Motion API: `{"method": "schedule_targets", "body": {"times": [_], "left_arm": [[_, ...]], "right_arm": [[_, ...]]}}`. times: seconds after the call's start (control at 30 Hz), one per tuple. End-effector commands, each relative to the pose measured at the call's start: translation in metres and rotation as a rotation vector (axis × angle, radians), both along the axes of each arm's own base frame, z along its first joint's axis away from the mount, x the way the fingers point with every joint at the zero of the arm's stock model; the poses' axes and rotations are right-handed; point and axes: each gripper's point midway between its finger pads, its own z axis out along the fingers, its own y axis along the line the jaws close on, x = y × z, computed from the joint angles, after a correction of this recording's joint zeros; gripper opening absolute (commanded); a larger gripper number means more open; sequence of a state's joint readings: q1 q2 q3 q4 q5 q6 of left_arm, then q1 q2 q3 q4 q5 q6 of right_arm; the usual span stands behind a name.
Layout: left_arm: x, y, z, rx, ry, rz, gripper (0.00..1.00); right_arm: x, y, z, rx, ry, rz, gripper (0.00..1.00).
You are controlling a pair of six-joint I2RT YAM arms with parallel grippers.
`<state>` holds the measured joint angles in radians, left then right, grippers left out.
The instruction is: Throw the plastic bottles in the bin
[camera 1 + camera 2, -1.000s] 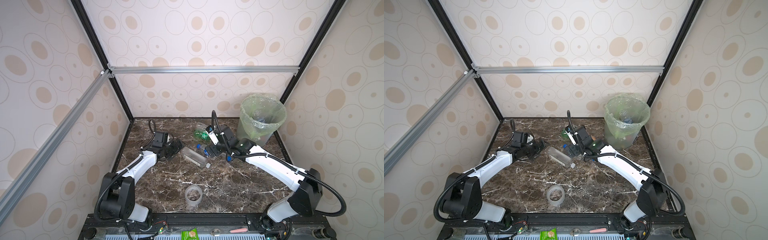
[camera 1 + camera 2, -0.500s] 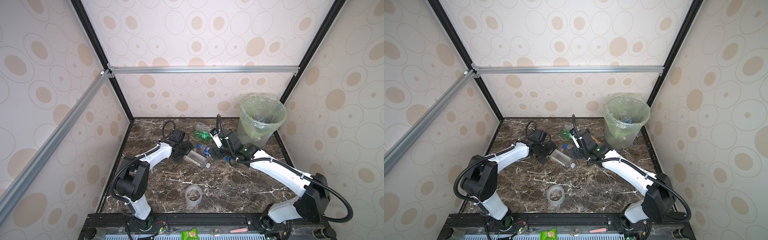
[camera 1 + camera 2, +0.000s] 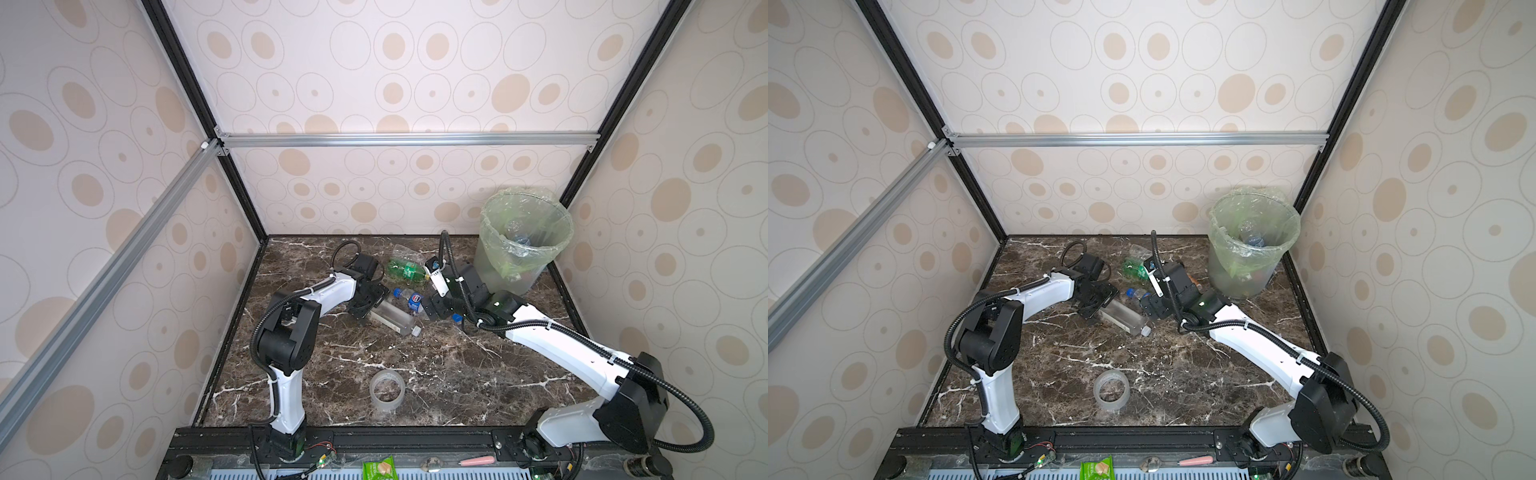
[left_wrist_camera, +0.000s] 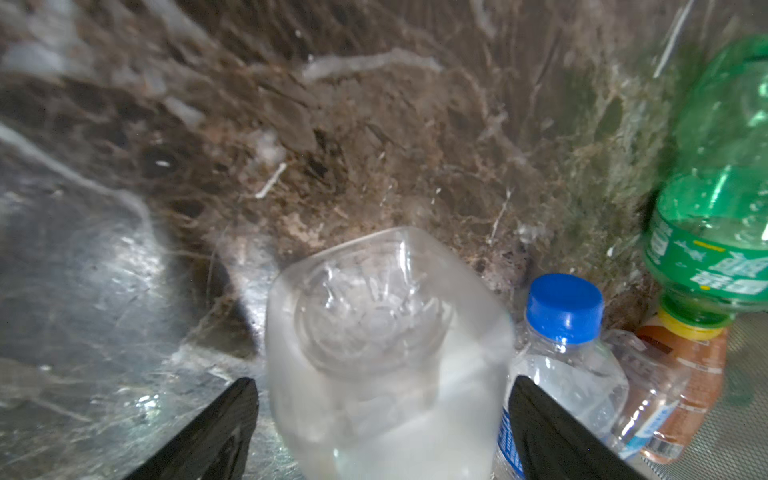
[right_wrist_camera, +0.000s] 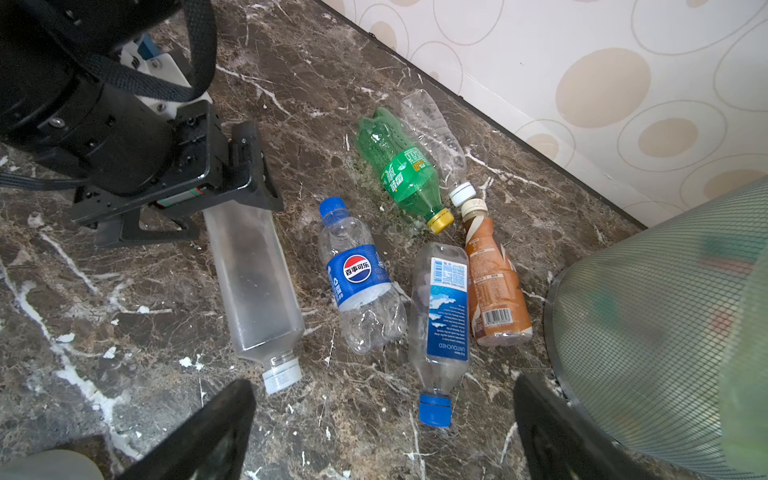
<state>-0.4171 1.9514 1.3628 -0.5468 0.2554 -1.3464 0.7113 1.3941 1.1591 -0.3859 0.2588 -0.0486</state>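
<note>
A clear square bottle (image 3: pixel 392 318) (image 5: pixel 257 282) lies on the marble floor. My left gripper (image 3: pixel 368 305) (image 4: pixel 382 399) is open and straddles the bottle's base (image 4: pixel 386 332), one finger close on each side. Beside it lie a Pepsi-labelled bottle (image 5: pixel 357 278), a green bottle (image 5: pixel 399 170) (image 3: pixel 405 268), a crumpled clear bottle (image 5: pixel 436 137), a blue-labelled clear bottle (image 5: pixel 442 316) and a brown bottle (image 5: pixel 494 282). My right gripper (image 3: pixel 432 309) (image 5: pixel 382 407) hangs open above them, holding nothing. The bin (image 3: pixel 490 257) (image 3: pixel 1225 266) stands at the back right, with bottles showing inside it.
A clear tape roll (image 3: pixel 387 390) (image 3: pixel 1111 390) stands near the front middle of the floor. Patterned walls close in the back and both sides. The bin's mesh wall (image 5: pixel 648 316) is close beside my right gripper.
My left arm lowered and turned its gripper at the square bottle and now straddles its base, its jaws narrowing a little. My right gripper shifted slightly and stays open.
</note>
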Motion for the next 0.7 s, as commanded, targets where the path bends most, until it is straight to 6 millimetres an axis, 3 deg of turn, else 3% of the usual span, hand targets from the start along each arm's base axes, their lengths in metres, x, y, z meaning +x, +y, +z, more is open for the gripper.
{"method": "schedule_targets", "body": {"times": [0.0, 0.07, 0.43, 0.57, 0.67], "left_arm": [[-0.001, 0.002, 0.001, 0.021, 0.018, 0.025, 0.84], [-0.002, 0.003, 0.0, 0.019, 0.017, 0.029, 0.73], [-0.005, 0.001, -0.004, -0.005, 0.007, 0.002, 0.46], [0.003, -0.002, 0.013, -0.013, -0.07, -0.05, 0.45], [0.015, -0.005, 0.041, -0.018, -0.182, -0.09, 0.41]], "right_arm": [[0.002, -0.006, 0.006, 0.02, -0.019, -0.013, 1.0], [0.002, -0.006, 0.007, 0.027, -0.019, -0.013, 1.0], [0.0, -0.005, 0.007, 0.045, -0.009, -0.002, 1.0], [-0.004, 0.007, 0.005, 0.084, 0.04, 0.04, 1.0], [-0.006, 0.015, 0.009, 0.141, 0.07, 0.058, 1.0]]}}
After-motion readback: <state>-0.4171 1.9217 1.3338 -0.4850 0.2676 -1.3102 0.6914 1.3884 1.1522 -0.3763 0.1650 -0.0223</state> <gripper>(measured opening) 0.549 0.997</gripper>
